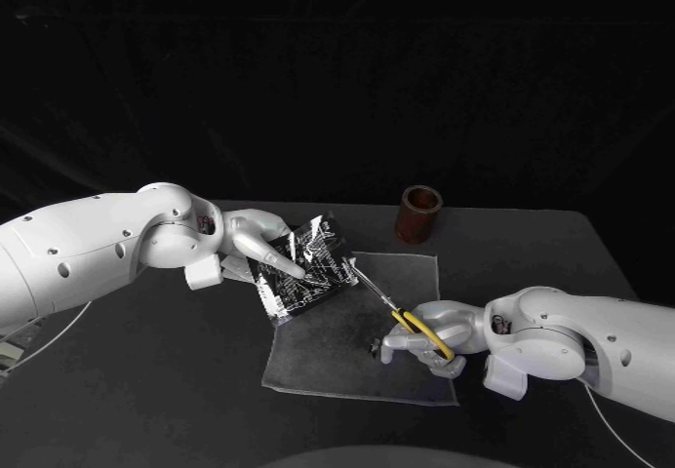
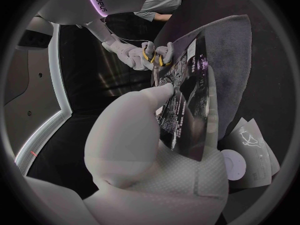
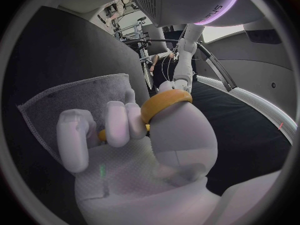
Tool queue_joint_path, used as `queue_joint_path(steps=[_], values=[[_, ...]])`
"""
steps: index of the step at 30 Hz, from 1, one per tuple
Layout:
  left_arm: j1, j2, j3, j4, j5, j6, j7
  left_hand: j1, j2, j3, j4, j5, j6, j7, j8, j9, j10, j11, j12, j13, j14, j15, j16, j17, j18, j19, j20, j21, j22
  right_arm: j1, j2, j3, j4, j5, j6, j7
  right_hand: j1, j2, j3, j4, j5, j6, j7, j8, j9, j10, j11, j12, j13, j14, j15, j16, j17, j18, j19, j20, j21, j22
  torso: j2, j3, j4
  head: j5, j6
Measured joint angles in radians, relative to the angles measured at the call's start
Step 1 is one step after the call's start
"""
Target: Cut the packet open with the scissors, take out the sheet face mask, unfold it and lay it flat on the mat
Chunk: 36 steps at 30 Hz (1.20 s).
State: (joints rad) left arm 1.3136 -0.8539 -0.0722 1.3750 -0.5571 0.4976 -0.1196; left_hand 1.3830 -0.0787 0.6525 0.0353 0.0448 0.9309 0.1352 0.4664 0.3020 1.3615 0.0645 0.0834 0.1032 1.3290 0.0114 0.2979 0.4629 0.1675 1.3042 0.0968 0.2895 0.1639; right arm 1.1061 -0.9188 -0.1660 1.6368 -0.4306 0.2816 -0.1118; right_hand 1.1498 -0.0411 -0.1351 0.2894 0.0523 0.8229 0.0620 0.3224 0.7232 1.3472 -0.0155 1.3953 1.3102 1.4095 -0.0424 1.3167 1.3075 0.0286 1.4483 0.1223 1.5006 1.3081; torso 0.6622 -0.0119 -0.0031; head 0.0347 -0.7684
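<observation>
1. Left hand: closed on the packet, with fingers laid across its printed face. Judged purpose: to hold the packet up and steady, leaving 1 edge free for the blades.
2. Right hand: closed on the scissors, with fingers through the yellow handle loops and the hand well above the mat. Judged purpose: a working grip, so the loops can be squeezed to cut.
3. Scissors: yellow handles and slim metal blades, pointing from the right hand up toward the packet. The tips reach the packet's edge nearest the right hand. Whether they have bitten in cannot be told.
4. Packet: flat, black and glossy, with white print and line work. It is tilted on edge above the mat's far left corner, between the 2 hands. It looks thin and slightly bowed, and is likely to flex if the blades push rather than shear. Judged unopened as yet, with the cutting step in hand.
5. Mat: grey cloth rectangle with a stitched border, lying flat on the black table beneath both hands. Judged to be the landing place for the mask.
6. Brown cylinder: upright at the table's far side, just beyond the mat and well apart from both hands.
</observation>
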Motion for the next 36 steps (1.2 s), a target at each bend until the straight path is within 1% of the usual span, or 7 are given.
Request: queue_joint_path(steps=[5, 14, 25, 30, 32, 34, 36], values=[[0.000, 0.000, 0.000, 0.000, 0.000, 0.001, -0.001, -0.001, -0.001, 0.000, 0.000, 0.000, 0.000, 0.000, 0.004, 0.000, 0.000, 0.000, 0.000, 0.001, 0.000, 0.000, 0.000, 0.000, -0.001, 0.000, 0.000, 0.000, 0.000, 0.000, 0.005, 0.000, 0.001, -0.001, -0.004, 0.000, 0.003, 0.003, -0.025, 0.002, 0.000, -0.005, 0.002, -0.002, -0.009, -0.002, 0.002, 0.005, 0.000, 0.000, 0.000, 0.006, 0.000, 0.000, 0.000, 0.000, 0.000, 0.000, 0.000, 0.0002, -0.0002, 0.001, 0.000], [0.000, 0.001, 0.000, 0.004, -0.001, 0.006, -0.004, -0.001, -0.001, 0.000, 0.000, -0.001, -0.001, -0.001, 0.004, 0.000, 0.000, 0.000, 0.000, 0.001, 0.000, 0.000, 0.000, 0.004, -0.002, 0.000, 0.000, 0.000, 0.002, 0.002, 0.019, 0.001, 0.002, -0.002, -0.029, 0.008, 0.004, 0.004, -0.025, 0.002, 0.000, -0.009, 0.003, -0.002, -0.010, -0.003, 0.003, 0.012, -0.002, -0.002, 0.002, 0.015, 0.001, 0.000, -0.004, 0.004, 0.000, -0.001, 0.000, 0.0003, 0.0005, 0.000, 0.002], [0.001, 0.001, 0.001, 0.010, 0.000, 0.010, -0.006, 0.000, 0.000, 0.000, 0.000, -0.001, 0.001, 0.001, 0.004, 0.000, 0.000, 0.000, 0.000, 0.001, 0.000, 0.000, 0.000, 0.004, -0.006, 0.000, 0.000, 0.000, 0.002, 0.012, 0.048, 0.001, -0.024, -0.005, -0.057, 0.018, 0.008, 0.008, -0.028, 0.004, 0.000, -0.009, 0.003, -0.002, -0.011, -0.003, 0.003, 0.019, -0.002, -0.002, 0.002, 0.031, 0.001, 0.000, -0.006, 0.006, 0.000, 0.000, 0.001, -0.0004, 0.0007, 0.001, 0.004], [0.001, 0.001, 0.001, 0.011, 0.000, 0.011, -0.008, 0.001, 0.000, 0.000, 0.000, -0.001, 0.001, 0.001, 0.004, 0.001, 0.000, 0.001, 0.000, 0.000, 0.000, 0.000, 0.000, 0.003, -0.006, 0.000, 0.000, 0.000, 0.001, 0.013, 0.060, 0.002, -0.032, -0.007, -0.065, 0.021, 0.009, 0.009, -0.031, 0.001, 0.000, -0.009, 0.003, -0.002, -0.018, -0.003, 0.003, 0.021, -0.003, -0.003, 0.004, 0.035, 0.000, 0.000, -0.007, 0.007, 0.000, 0.000, 0.001, -0.0008, 0.0006, 0.001, 0.004], [0.001, 0.001, 0.001, 0.011, 0.000, 0.012, -0.008, 0.001, 0.001, 0.000, 0.000, -0.003, 0.001, 0.001, 0.003, 0.001, -0.001, 0.001, 0.000, 0.000, 0.000, 0.001, 0.000, 0.004, -0.006, 0.000, 0.000, 0.000, 0.002, 0.013, 0.065, 0.003, -0.036, -0.007, -0.069, 0.023, 0.009, 0.009, -0.033, 0.002, 0.000, -0.012, 0.006, -0.002, -0.021, -0.003, 0.003, 0.022, -0.003, -0.003, 0.004, 0.036, 0.000, 0.000, -0.008, 0.007, 0.000, 0.000, 0.001, -0.0008, 0.0005, 0.000, 0.005], [0.001, 0.002, 0.001, 0.013, 0.000, 0.013, -0.009, 0.001, 0.001, 0.000, 0.000, -0.003, 0.001, 0.001, 0.003, 0.001, 0.000, 0.000, 0.000, 0.001, -0.001, 0.002, 0.000, 0.006, -0.007, -0.003, -0.002, 0.004, 0.003, 0.013, 0.071, 0.003, -0.039, -0.007, -0.075, 0.025, 0.009, 0.009, -0.044, 0.002, 0.000, -0.012, 0.006, -0.002, -0.033, -0.003, 0.003, 0.024, -0.003, -0.004, 0.003, 0.037, 0.000, 0.000, -0.015, 0.003, -0.005, 0.000, 0.001, -0.0008, 0.0005, 0.000, 0.006], [0.001, 0.002, 0.001, 0.014, 0.000, 0.014, -0.009, 0.001, 0.001, 0.000, 0.000, -0.003, 0.001, 0.001, 0.002, 0.002, 0.002, -0.002, 0.000, 0.001, -0.001, 0.002, 0.000, 0.006, -0.007, -0.004, -0.003, 0.004, 0.003, 0.014, 0.076, 0.003, -0.043, -0.007, -0.080, 0.029, 0.009, 0.009, -0.049, 0.003, 0.000, -0.012, 0.006, -0.002, -0.038, -0.003, 0.003, 0.024, -0.003, -0.004, 0.003, 0.040, 0.000, 0.000, -0.026, 0.003, -0.012, 0.000, 0.001, -0.0008, 0.0005, 0.000, 0.007]])
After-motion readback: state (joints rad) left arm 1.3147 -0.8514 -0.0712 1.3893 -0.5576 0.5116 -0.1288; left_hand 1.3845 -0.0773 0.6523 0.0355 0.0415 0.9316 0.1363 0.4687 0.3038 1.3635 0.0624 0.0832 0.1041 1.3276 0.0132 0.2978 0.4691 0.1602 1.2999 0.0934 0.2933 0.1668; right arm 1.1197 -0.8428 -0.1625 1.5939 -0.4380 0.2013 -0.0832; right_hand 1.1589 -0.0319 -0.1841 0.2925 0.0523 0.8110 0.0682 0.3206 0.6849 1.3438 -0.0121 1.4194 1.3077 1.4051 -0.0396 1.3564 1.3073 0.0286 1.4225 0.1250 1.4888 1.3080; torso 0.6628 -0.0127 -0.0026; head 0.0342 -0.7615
